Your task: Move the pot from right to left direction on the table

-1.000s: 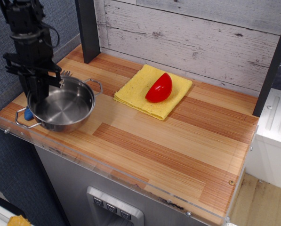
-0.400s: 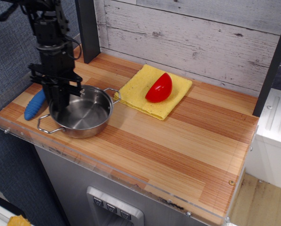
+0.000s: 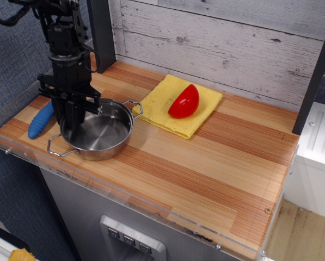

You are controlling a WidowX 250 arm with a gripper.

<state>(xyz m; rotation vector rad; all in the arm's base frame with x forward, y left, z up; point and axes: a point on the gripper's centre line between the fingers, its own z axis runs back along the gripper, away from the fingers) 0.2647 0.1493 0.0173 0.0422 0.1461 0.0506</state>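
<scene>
We hold the pot [image 3: 98,134] by its far left rim in our gripper [image 3: 71,126]. It could slip or bump the blue fork handle [image 3: 40,120] beside it.

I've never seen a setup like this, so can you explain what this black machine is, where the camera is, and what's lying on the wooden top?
The black machine at the upper left is a robot arm. At its lower end it has a gripper, whose two fingers reach down at the left rim of the pot. They seem to clamp that rim, though the picture is too coarse to be sure.

There is only one picture, taken from above and in front of the table, looking down at an angle.

On the wood lie a shiny steel pot with two wire handles, a blue object just left of it, and a yellow cloth toward the back with a red rounded object resting on it.
</scene>
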